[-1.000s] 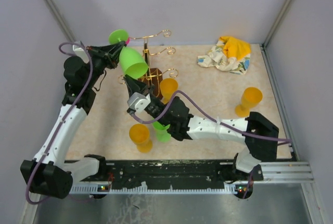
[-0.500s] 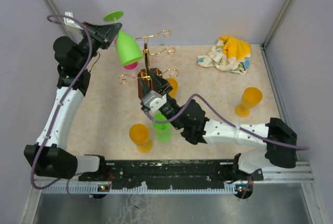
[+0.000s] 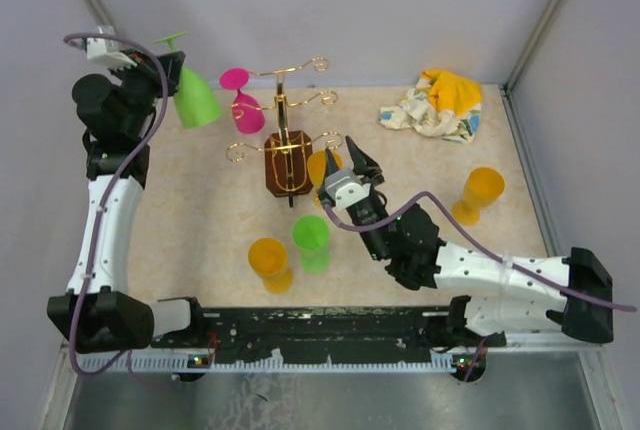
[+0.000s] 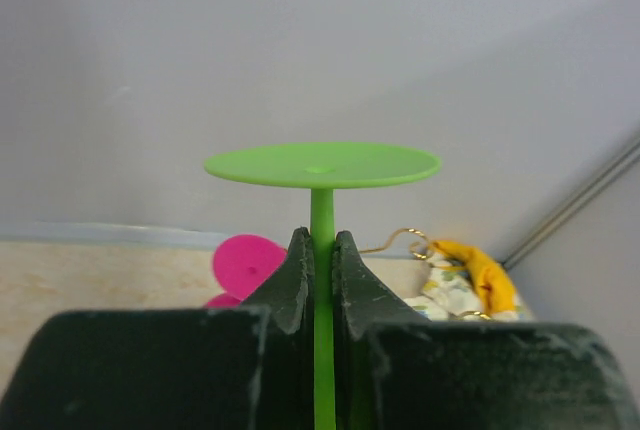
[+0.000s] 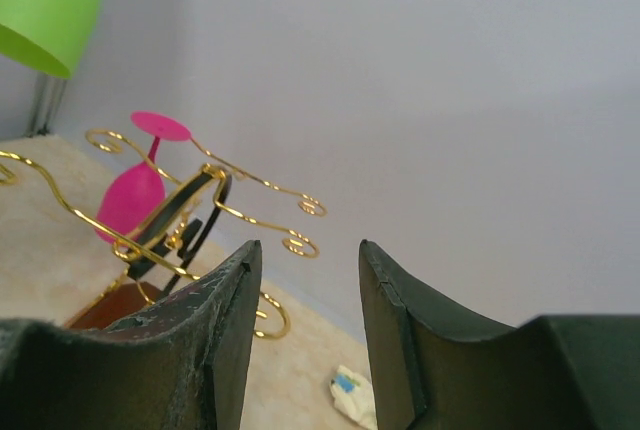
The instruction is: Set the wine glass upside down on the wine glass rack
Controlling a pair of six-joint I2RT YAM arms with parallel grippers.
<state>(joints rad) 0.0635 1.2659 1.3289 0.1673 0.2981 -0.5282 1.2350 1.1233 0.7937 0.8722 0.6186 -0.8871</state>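
My left gripper [image 3: 168, 68] is shut on the stem of a green wine glass [image 3: 197, 100] and holds it upside down, foot up, high at the far left, apart from the rack. In the left wrist view the green stem [image 4: 321, 212] is pinched between my fingers [image 4: 287, 280] below its round foot [image 4: 322, 164]. The wine glass rack [image 3: 285, 100] is gold wire on a dark brown base [image 3: 287, 172]. A pink wine glass [image 3: 243, 102] hangs upside down on its left arm. My right gripper [image 3: 357, 166] is open and empty just right of the base; the rack [image 5: 215, 190] lies ahead of it.
An orange glass [image 3: 320, 164] stands between the rack base and my right gripper. A green cup [image 3: 311, 240] and an orange cup [image 3: 268, 258] stand near the front. Another orange glass [image 3: 479, 194] is at the right. A crumpled cloth [image 3: 437, 102] lies at the back right.
My left arm has swung the green wine glass left and up, away from the rack, uncovering the hanging pink glass. My right gripper has moved right, past the rack base.
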